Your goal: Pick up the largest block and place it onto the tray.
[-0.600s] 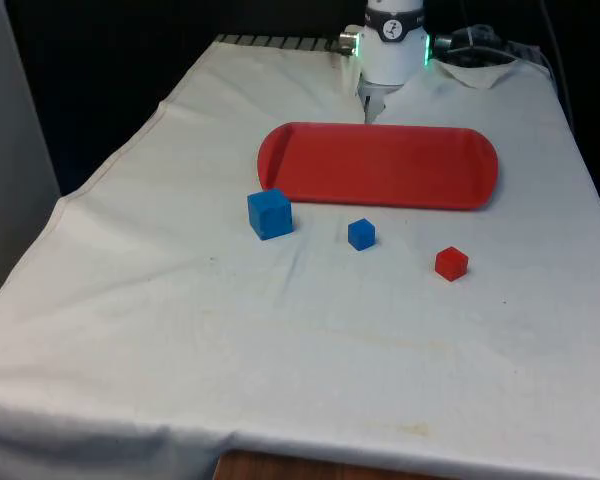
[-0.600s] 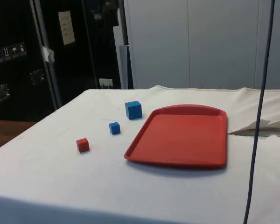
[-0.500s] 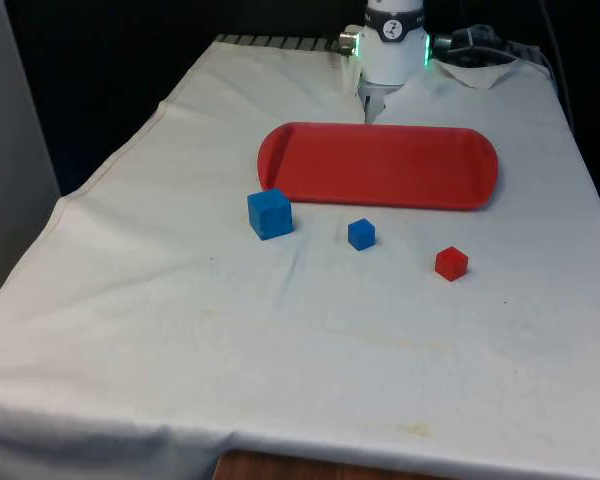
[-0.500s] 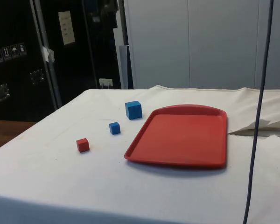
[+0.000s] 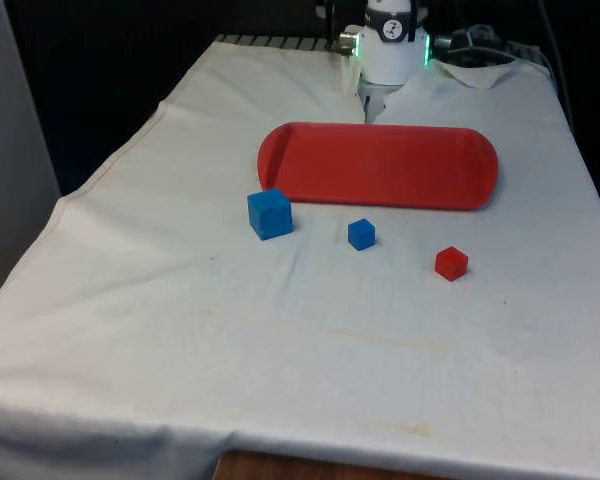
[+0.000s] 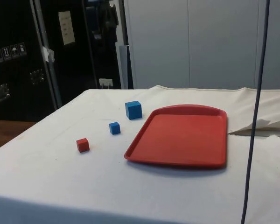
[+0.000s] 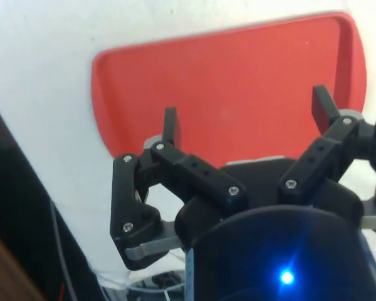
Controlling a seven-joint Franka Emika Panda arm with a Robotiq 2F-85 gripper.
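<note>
A red tray (image 5: 380, 165) lies across the far half of the bench (image 5: 180, 330), long side facing us, nothing in it. Behind its far edge the white arm (image 5: 392, 45) hangs down, with the gripper (image 5: 372, 103) high up, only its fingertips showing at the top of the front view. On the near side of the tray sit three blocks in a loose row on the white cloth (image 5: 310, 370): the large blue block (image 5: 270, 214) on the front view's left, close to the tray's corner; a small blue block (image 5: 361, 234) in the middle; a small red block (image 5: 451, 263) to the right, nearest us. All three stand apart, none touching the tray.
</note>
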